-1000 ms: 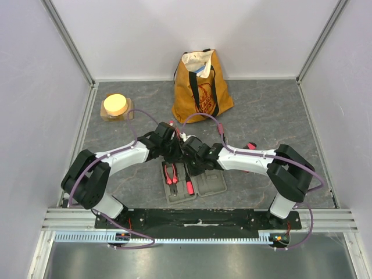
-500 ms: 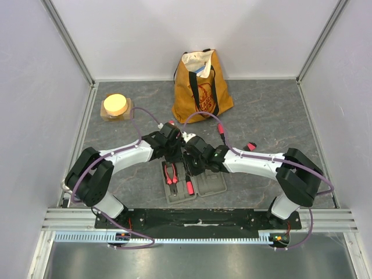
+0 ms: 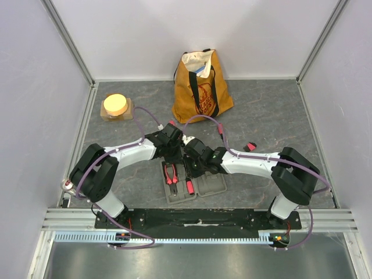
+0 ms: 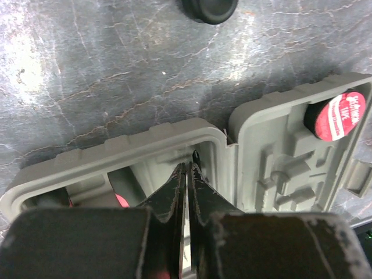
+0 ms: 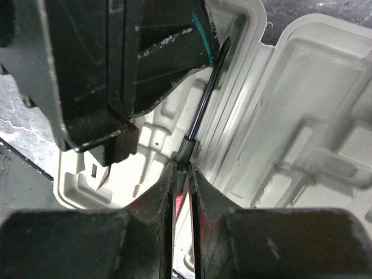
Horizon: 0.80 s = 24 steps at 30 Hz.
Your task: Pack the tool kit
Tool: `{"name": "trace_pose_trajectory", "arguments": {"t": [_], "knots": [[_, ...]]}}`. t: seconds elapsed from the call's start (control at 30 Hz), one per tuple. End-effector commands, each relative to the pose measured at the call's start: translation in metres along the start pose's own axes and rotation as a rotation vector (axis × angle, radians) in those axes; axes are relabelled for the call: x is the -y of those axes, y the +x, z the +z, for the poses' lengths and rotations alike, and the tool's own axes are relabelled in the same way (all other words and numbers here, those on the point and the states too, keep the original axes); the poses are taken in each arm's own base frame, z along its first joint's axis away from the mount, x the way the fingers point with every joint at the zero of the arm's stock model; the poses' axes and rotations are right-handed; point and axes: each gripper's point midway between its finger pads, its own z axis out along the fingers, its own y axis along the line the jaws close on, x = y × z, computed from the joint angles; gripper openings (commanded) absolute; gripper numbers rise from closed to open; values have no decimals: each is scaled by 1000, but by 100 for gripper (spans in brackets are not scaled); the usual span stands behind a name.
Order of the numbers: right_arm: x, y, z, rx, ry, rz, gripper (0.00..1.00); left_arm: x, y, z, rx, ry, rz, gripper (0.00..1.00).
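Grey stone-patterned table top lies between plain white walls. On it, near the front edge and between the two arm bases, is the flat dark-grey rectangular plastic case, opened flat with both halves showing their moulded slots. In its left half lie the red-handled pliers and, just beside them, another short red-handled tool. The left wrist view shows a round red-and-black object sitting in a corner slot of one half. Both arms reach inward and meet over the far side of the case. The right gripper grasps the thin black-shafted screwdriver just above its red handle, and the shaft points up along the rim of the case toward the other arm. The left gripper has its jaws drawn nearly together over the case wall. A thin dark tip shows just at their ends, but I cannot tell if it is pinched. At the back stand the mustard-yellow fabric tote bag with black handles and, well apart to the left, the round yellow-topped tan block.
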Motion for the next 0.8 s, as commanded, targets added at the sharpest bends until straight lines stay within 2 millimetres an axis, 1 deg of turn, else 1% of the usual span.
{"name": "trace_pose_trajectory", "arguments": {"t": [0.0, 0.2, 0.27, 0.4, 0.47, 0.53, 0.63, 0.77], "knots": [[-8, 9, 10, -6, -31, -51, 19, 7, -1, 5, 3, -6, 4, 9], [-4, 21, 17, -42, -28, -48, 19, 12, 2, 7, -12, 20, -7, 11], [-2, 24, 19, -49, -22, -48, 18, 13, 1, 3, -7, 23, -11, 11], [2, 29, 19, -57, -3, -46, 15, 15, -9, -13, 55, 39, -35, 12], [4, 31, 20, -62, 5, -43, 15, 21, -14, -22, 85, 72, -41, 12], [5, 32, 21, -63, 9, -41, 14, 25, -17, -25, 104, 96, -43, 12], [7, 33, 21, -65, 18, -41, 13, 26, -17, -22, 105, 104, -50, 12], [10, 36, 23, -71, 29, -37, 13, 20, -10, -7, 57, 64, -52, 11]]}}
